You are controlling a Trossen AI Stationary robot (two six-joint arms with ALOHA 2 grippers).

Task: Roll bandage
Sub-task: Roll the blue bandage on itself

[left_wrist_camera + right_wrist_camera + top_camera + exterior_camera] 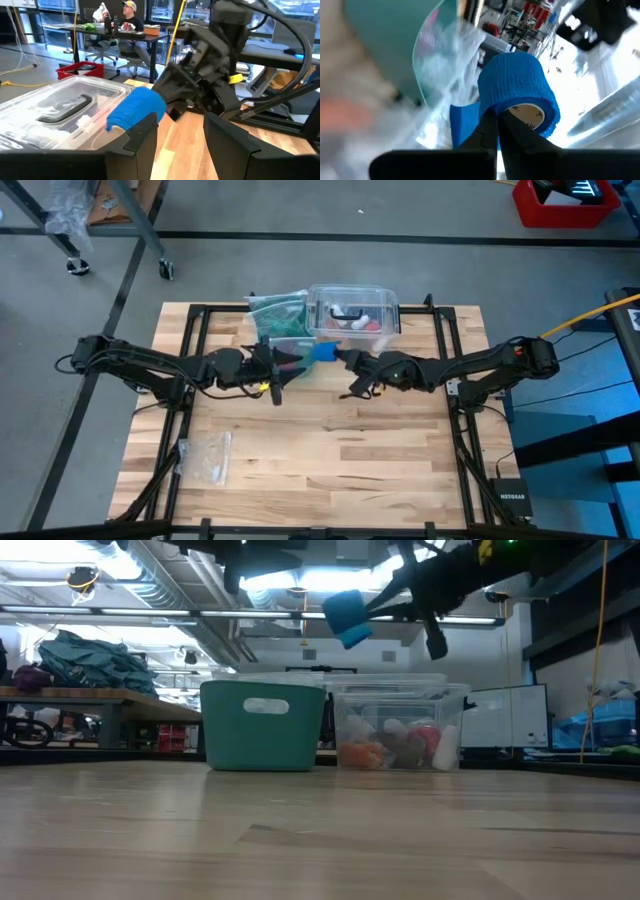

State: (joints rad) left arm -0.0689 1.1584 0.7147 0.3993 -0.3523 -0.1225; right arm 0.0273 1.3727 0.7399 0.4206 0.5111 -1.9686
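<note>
The bandage (325, 352) is a small bright blue roll with a pale core (526, 114), and a short loose tail (461, 122) hangs beside it. It is held high above the table (348, 615), in front of the clear plastic box. My right gripper (497, 117) is shut on it, coming from the table's right (342, 359). From the left, my left gripper (292, 366) points level at the roll with its fingers open (180, 120). The roll (136, 107) shows just past one fingertip, and I see no touch. My right gripper pinches the bandage at the rim of the roll's open end (506, 107), beside the core, between its two shut fingers. The fingers reach roughly level from the table's right. The roll is lifted clear of the table, with its tail hanging slack. The fingertips hide which layers they grip.
A clear lidded box (352, 310) with red and white items stands at the far edge, with a teal bin (262, 725) holding a plastic bag to its left. A clear zip bag (205, 456) lies near the table's front left. Bare wood spans the middle and front.
</note>
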